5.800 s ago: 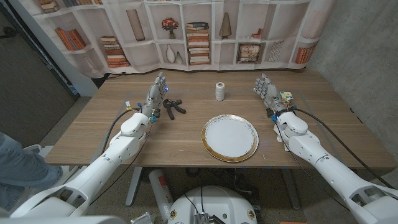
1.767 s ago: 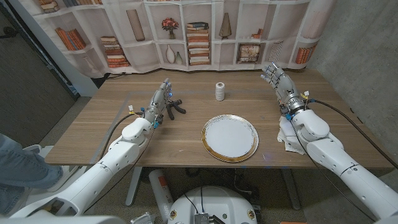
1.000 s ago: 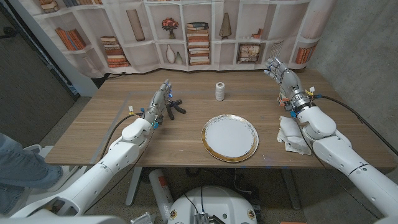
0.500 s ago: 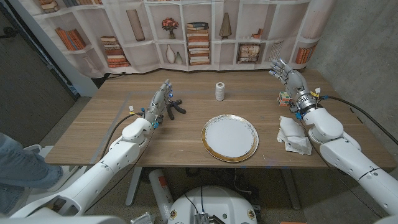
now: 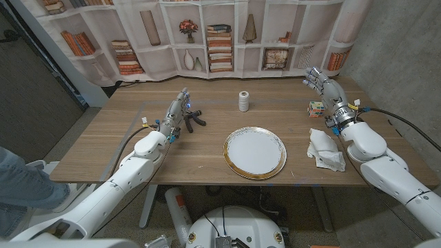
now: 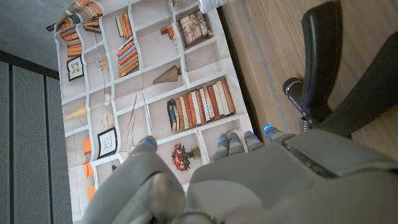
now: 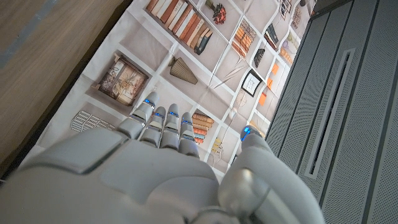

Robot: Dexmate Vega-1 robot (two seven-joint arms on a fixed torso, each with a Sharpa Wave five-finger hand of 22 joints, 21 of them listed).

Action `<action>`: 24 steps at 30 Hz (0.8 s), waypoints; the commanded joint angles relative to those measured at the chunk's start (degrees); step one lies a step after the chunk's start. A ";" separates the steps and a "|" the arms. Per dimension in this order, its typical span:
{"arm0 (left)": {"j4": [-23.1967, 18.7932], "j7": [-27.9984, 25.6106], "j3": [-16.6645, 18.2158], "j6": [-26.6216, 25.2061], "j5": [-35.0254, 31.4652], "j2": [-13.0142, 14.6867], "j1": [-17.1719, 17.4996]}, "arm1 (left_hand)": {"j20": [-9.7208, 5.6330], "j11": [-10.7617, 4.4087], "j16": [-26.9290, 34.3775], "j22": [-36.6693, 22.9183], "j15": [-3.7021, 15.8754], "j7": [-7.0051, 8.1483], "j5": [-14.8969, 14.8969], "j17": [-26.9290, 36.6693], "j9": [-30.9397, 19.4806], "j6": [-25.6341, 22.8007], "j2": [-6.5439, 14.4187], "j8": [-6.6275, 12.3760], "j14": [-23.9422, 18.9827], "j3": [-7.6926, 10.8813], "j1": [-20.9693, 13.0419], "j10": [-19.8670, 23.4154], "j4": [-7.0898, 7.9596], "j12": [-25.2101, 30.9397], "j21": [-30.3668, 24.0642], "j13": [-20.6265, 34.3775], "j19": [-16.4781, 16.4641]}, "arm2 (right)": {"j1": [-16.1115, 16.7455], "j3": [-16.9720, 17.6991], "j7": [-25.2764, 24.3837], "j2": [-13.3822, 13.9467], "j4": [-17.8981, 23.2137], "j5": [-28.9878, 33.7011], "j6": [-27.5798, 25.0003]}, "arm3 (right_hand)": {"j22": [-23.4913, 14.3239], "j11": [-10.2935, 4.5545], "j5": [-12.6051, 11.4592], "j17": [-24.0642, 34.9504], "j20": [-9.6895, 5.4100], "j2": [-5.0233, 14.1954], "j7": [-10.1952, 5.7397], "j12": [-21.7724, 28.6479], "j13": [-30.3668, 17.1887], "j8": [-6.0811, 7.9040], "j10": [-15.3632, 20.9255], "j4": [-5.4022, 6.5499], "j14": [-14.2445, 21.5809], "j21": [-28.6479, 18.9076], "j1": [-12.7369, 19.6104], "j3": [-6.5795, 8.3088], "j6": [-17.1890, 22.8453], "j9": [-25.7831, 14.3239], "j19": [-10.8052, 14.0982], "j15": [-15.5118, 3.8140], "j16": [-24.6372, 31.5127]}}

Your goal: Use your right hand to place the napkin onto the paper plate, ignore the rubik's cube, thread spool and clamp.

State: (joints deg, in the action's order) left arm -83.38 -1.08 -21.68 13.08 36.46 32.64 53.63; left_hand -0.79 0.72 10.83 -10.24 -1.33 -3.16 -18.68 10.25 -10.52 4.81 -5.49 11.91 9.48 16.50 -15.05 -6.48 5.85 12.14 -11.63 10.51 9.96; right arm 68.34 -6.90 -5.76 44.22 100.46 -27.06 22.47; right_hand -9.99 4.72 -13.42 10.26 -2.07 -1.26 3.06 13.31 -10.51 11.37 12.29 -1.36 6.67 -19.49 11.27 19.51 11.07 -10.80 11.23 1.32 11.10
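Right hand (image 5: 325, 88) farther right than before, fingers spread, empty, beyond the napkin (image 5: 325, 149).

Left hand (image 5: 178, 110) raised, fingers extended, holding nothing; right hand (image 5: 325, 88) likewise, fingers apart

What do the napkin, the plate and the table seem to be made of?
The napkin looks like thin white paper or tissue: matte, crumpled, with soft folds. The plate seems to be white paper or card with a shiny gold band at its rim; the picture alone cannot confirm paper. The table shows brown wood grain with a smooth, low sheen; solid wood or laminate, I cannot tell.
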 commanded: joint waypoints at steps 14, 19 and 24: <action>-4.30 -1.84 0.00 -3.07 -1.00 1.84 0.68 | 0.35 -0.12 -0.03 -0.24 0.20 -0.08 -0.64 0.12 -0.26 -0.43 0.32 -0.04 -0.20 -0.40 -0.45 0.41 -0.16 -0.02 0.02 0.33 0.70 | 6.12 4.11 -2.23 0.25 0.92 4.98 3.25 | -0.29 -0.33 0.25 0.10 -0.86 0.32 -0.48 0.06 -0.25 0.19 0.97 -0.51 1.37 0.30 0.48 0.13 0.76 -0.09 1.30 -0.45 -0.02; -5.05 -2.25 -0.07 -3.32 -1.31 1.97 0.75 | 0.34 -0.22 -0.03 -0.24 0.17 -0.01 -0.64 0.13 -0.26 -0.45 0.35 -0.07 -0.22 -0.45 -0.49 0.46 -0.17 -0.02 0.02 0.33 0.70 | 7.05 4.73 -2.05 0.03 0.83 5.06 3.58 | -0.29 -0.33 0.25 0.11 -0.87 0.33 -0.56 0.08 -0.26 0.20 1.10 -0.56 1.39 0.37 0.48 0.10 0.85 -0.10 1.42 -0.52 -0.05; -5.26 -2.41 0.01 -3.08 -1.41 1.91 0.85 | 0.35 -0.19 -0.04 -0.24 0.23 -0.03 -0.65 0.13 -0.26 -0.50 0.39 -0.08 -0.22 -0.49 -0.51 0.52 -0.17 -0.01 0.01 0.33 0.70 | 7.84 5.19 -2.07 -0.15 0.92 5.49 3.75 | -0.30 -0.44 0.25 0.11 -0.86 0.33 -0.52 0.06 -0.26 0.23 1.17 -0.60 1.46 0.47 0.47 0.06 0.99 -0.10 1.50 -0.53 -0.06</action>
State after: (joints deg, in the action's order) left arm -87.16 -2.83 -21.60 10.34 35.51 34.27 54.30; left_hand -0.79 0.51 10.83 -10.25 -1.34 -3.17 -19.12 10.25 -10.52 4.39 -5.26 11.91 9.47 16.18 -15.28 -6.27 5.52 12.14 -11.63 10.51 9.96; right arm 74.16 -2.95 -7.60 44.48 101.19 -22.87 25.23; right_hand -9.99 4.21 -13.42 10.25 -2.36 -1.26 2.45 13.31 -10.51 11.37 12.80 -1.75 7.80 -19.05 11.27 19.61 11.68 -10.80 12.14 0.82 11.09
